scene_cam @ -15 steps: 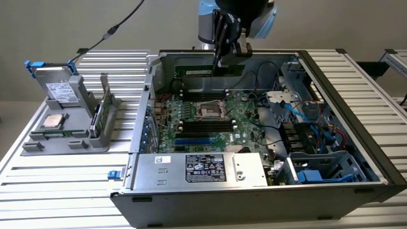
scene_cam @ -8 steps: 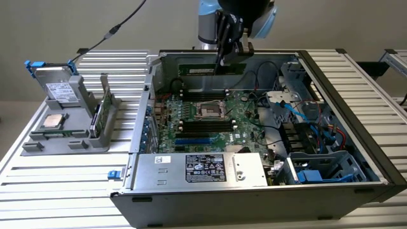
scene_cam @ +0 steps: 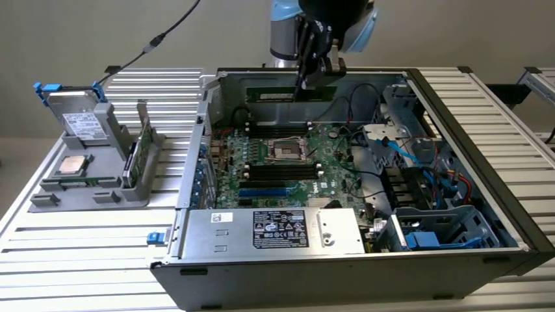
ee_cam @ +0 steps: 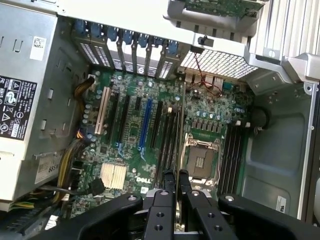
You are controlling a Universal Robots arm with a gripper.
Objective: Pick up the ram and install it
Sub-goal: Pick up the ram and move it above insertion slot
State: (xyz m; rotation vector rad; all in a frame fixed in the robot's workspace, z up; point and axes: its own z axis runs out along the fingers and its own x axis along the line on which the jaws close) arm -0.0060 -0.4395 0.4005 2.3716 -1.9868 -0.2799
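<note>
My gripper [scene_cam: 316,77] hangs over the far part of the open computer case [scene_cam: 485,195] and is shut on the ram [scene_cam: 288,95], a long green stick held level above the motherboard [scene_cam: 325,175]. In the wrist view the ram [ee_cam: 176,150] appears edge-on as a thin line between the two black fingers [ee_cam: 168,181], above and in line with the black memory slots [ee_cam: 170,135] beside the processor socket [ee_cam: 200,161]. The ram is clear of the slots.
The power supply [scene_cam: 273,227] sits at the case's near side, with cables and drive bays [scene_cam: 433,227] on the exterior view's right. On the exterior view's left, a grey fixture [scene_cam: 82,185] holds a silver processor [scene_cam: 72,166], another green board [scene_cam: 137,156] and a drive [scene_cam: 82,123].
</note>
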